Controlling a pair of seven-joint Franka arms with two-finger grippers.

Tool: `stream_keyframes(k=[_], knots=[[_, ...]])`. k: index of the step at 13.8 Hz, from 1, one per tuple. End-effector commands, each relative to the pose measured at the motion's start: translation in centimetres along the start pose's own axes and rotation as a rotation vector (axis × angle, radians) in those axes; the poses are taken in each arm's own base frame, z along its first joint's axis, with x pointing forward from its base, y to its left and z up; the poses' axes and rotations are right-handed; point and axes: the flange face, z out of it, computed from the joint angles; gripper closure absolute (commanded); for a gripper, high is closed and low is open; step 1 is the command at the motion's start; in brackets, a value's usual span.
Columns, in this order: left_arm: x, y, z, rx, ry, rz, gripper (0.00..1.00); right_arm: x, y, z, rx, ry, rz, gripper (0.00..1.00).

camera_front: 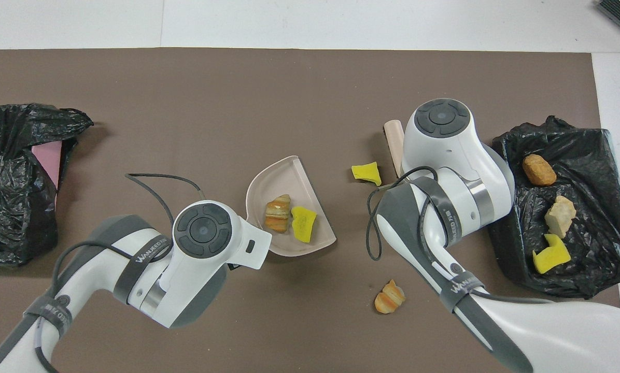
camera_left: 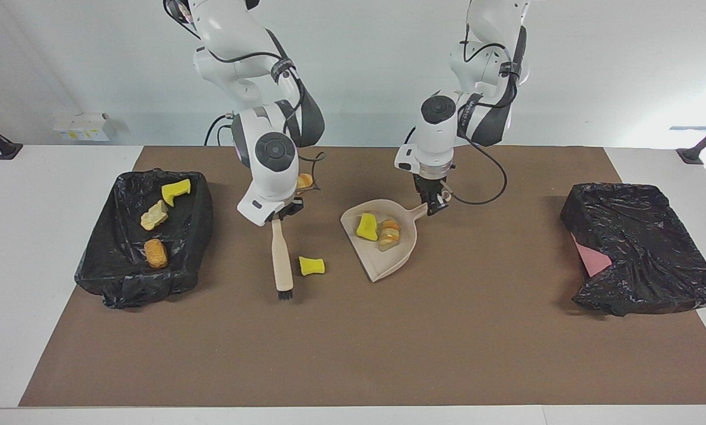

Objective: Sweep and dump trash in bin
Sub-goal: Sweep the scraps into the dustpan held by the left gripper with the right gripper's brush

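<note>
The bin (camera_left: 146,248) lined with black bag sits at the right arm's end of the worktop (camera_left: 353,354) and already holds three scraps: a yellow foam piece (camera_left: 176,190), a pale chunk (camera_left: 154,215) and a tan bread-like piece (camera_left: 156,252). Next along, the right claw (camera_left: 278,213) is clamped on the handle of the brush (camera_left: 281,262), which hangs bristles-down on the bin's side of the loose yellow sponge scrap (camera_left: 311,265). From that start the stroke should be low, with the bristles touching the mat, and should push the scrap in one steady line toward the dustpan's open lip instead of flicking it. One more bread-like piece (camera_front: 390,297) lies nearer to the robots and will need its own pass. The dustpan (camera_left: 403,251) already carries a yellow scrap (camera_left: 366,226) and a bread-like piece (camera_left: 389,231). The left claw (camera_left: 434,203) is closed on the dustpan's handle, and it should keep the lip flat on the mat and facing the brush, so nothing slides under or spills out. At the left arm's end sits a second black-bagged bin (camera_left: 642,248), which shows no scraps.
</note>
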Motion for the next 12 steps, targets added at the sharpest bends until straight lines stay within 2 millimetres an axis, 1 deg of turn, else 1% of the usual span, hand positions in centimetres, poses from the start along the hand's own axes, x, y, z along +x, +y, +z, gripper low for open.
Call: stream_keyframes(k=[1,2,4,5,6,7,8,10,11,12], knots=[[0.5,0.4,-0.2,-0.011,-0.045,-0.026,1.00,1.5,-1.3,0.3,-0.006,-0.019,-0.043,1.00],[0.4,0.6,-0.1,-0.014,-0.052,-0.025,1.00,1.4,-1.9,0.9,-0.005,-0.032,-0.053,1.00],[0.2,0.8,0.1,-0.016,-0.054,-0.018,1.00,0.5,-4.7,1.6,0.019,-0.072,-0.090,1.00],[0.3,0.9,0.1,-0.014,-0.050,-0.012,1.00,-0.4,-6.2,1.6,0.035,-0.108,-0.107,1.00],[0.2,1.0,0.2,-0.014,-0.048,0.009,1.00,-1.6,-7.6,1.4,0.040,-0.152,-0.125,1.00],[0.2,1.0,0.2,-0.014,-0.045,0.068,1.00,-2.8,-9.4,1.1,0.044,-0.185,-0.152,1.00],[0.2,0.9,0.3,-0.014,-0.038,0.118,1.00,-4.2,-11.9,0.7,0.040,-0.192,-0.191,1.00],[-0.1,1.3,1.0,-0.008,-0.024,0.179,1.00,-6.1,-15.6,0.2,0.065,-0.188,-0.228,1.00],[-0.1,1.4,1.1,0.000,-0.013,0.220,1.00,-6.5,-16.7,-0.2,0.096,-0.190,-0.226,1.00],[0.1,1.4,0.9,0.010,0.002,0.253,1.00,-6.9,-17.3,-0.6,0.098,-0.190,-0.213,1.00]])
